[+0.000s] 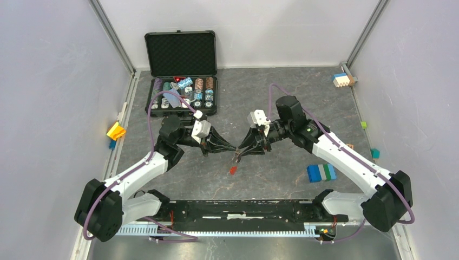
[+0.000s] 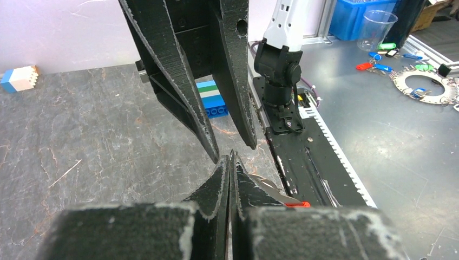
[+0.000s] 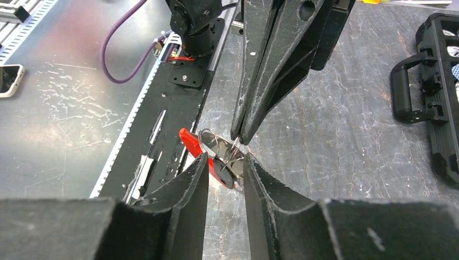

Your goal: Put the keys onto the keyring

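The keyring (image 3: 192, 144) has a shiny metal loop and a glossy red plastic tag; under it, the table (image 3: 346, 135) looks like matt, veined grey stone.

Premises: a robotics laboratory test cell.

Evidence:
- Two robot arms (image 1: 135, 173) are bolted to a black base rail (image 1: 238, 208) at the near edge of a dark, stone-patterned bench (image 1: 303, 97).
- The bench is boxed in by plain pale panels (image 1: 48, 81) on aluminium posts (image 1: 111, 35).
- Purple cables (image 1: 153, 111) run along the arms.
- Practice goods lie on the bench: an open black case (image 1: 181, 51) of chips and coloured toy blocks (image 1: 321, 172).
- Beyond the cell, a grey metal worktop (image 2: 389, 141) carries a blue bin (image 2: 354, 16), a clear plastic cup (image 2: 377, 30) and loose coloured key tags (image 2: 373, 62).
- A phone (image 3: 10, 78) lies on similar metal in the right wrist view.
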Tool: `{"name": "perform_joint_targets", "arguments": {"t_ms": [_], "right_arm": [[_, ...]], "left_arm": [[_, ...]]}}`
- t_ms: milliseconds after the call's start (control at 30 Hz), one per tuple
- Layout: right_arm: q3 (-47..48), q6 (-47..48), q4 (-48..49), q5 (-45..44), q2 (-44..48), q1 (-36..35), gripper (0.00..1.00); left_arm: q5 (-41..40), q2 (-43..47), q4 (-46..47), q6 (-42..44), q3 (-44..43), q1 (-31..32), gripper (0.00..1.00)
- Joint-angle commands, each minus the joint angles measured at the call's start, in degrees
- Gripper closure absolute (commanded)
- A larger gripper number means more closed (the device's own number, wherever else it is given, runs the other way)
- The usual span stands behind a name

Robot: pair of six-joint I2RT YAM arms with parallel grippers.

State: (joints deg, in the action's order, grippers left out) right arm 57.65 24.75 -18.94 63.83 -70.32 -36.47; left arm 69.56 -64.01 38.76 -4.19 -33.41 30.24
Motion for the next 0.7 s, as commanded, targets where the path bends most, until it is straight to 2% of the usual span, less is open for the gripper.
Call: {"name": "perform_joint_targets", "arguments": {"t_ms": [0, 133, 400, 667], "right_arm": [[-0.31, -2.84, 3.81, 3.07, -0.36, 0.1, 0.66], [-1.87, -6.03, 7.64, 3.37, -0.8, 0.09, 0.69], [-2.77, -7.41, 9.3, 2.25, -1.24, 0.0, 0.71], [-3.33, -9.43, 11.33, 2.28, -1.13, -0.03, 0.79]], "left_arm": [[0.4, 1.06, 0.24, 2.67, -0.42, -0.18, 0.98], [0.11, 1.04, 0.1, 2.84, -0.26, -0.18, 0.98], [-0.21, 0.84, 0.0, 2.82, -0.41, -0.18, 0.98], [-0.82, 0.85, -0.14, 2.99, -0.28, -0.18, 0.98]]}}
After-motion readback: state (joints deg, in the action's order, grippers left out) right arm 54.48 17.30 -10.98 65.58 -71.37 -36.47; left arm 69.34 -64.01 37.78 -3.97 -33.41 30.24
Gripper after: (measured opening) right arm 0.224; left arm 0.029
